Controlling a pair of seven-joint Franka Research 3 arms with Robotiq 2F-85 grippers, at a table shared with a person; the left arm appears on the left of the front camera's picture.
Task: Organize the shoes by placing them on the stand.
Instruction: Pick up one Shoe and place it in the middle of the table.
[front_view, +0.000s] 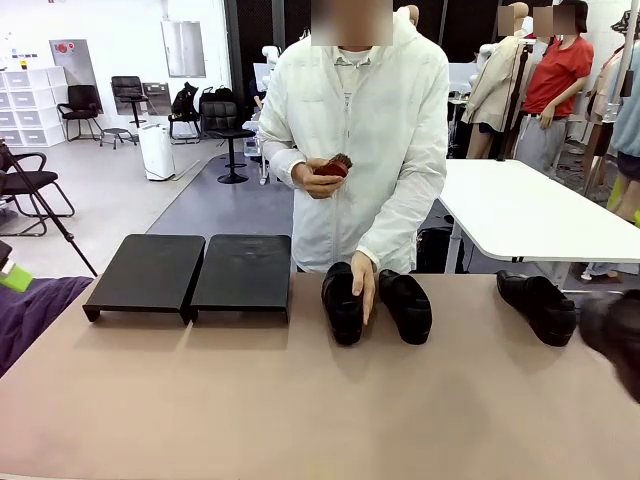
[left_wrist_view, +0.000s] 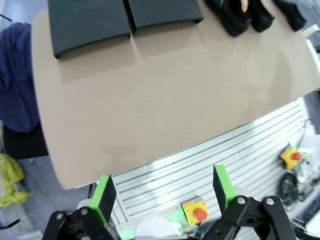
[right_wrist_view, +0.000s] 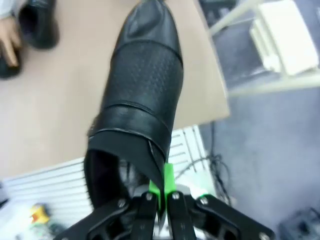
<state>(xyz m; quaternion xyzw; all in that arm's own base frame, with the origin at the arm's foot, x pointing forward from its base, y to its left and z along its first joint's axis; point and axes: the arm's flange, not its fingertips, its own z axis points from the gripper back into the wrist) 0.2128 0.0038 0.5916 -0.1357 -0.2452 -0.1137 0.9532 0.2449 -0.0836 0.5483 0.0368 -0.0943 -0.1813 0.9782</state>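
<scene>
The stand (front_view: 190, 272), two flat black sections side by side, sits at the table's far left and also appears in the left wrist view (left_wrist_view: 125, 20). Two black shoes (front_view: 378, 303) lie side by side at the middle far edge, with a person's hand (front_view: 363, 285) resting between them. A third shoe (front_view: 537, 305) lies at the far right. The fourth shoe (right_wrist_view: 145, 85) hangs above the table's right end, my right gripper (right_wrist_view: 162, 192) shut on its heel rim; it shows blurred in the front view (front_view: 615, 335). My left gripper (left_wrist_view: 162, 192) stands open and empty, high over the table's near edge.
The person stands at the far side and holds a small red-brown object (front_view: 333, 166) in the other hand. Purple cloth (front_view: 30, 315) lies beside the table's left end. The brown tabletop (front_view: 300, 400) is bare in front. A white table (front_view: 530, 210) stands behind on the right.
</scene>
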